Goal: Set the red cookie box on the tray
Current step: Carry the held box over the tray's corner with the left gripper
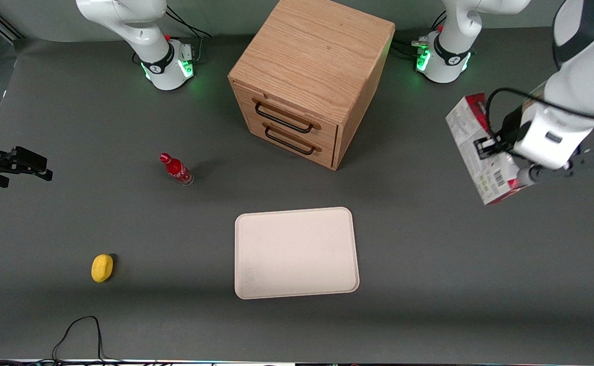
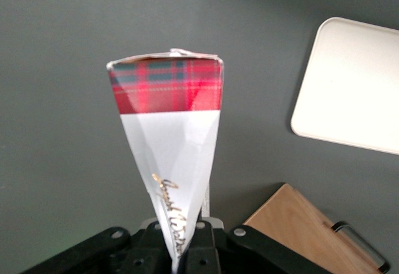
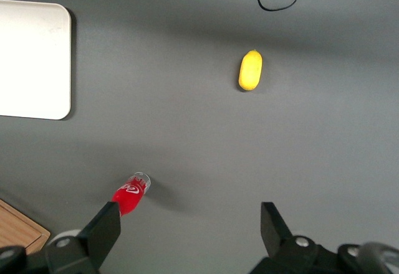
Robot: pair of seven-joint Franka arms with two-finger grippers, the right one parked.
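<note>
Front view shows your left gripper (image 1: 505,162) raised above the counter at the working arm's end, clamped on the red cookie box (image 1: 472,152). The box hangs in the air, tilted, with its pale printed side and barcode facing the camera and a strip of red along its lower end. It touches nothing but the gripper, and it sits well apart from the tray (image 1: 295,252).

You can see the tray lying flat near the middle of the counter, closer to the front camera's edge, with nothing on it. The wooden cabinet (image 1: 309,76) stands farther from the camera than the tray, near the edge where the arm bases are mounted, both drawers closed. A small red bottle (image 1: 176,169) stands toward the parked arm's end, and a yellow object (image 1: 102,268) lies nearer the camera than the bottle, toward that same end.

In the left wrist view you look down the length of the box (image 2: 168,143): the fingers (image 2: 199,249) pinch its broad faces close to the camera, and its red tartan end points away toward the grey counter. The tray's (image 2: 349,87) rounded corner and a corner of the cabinet (image 2: 305,230) also show there, both clear of the box.
</note>
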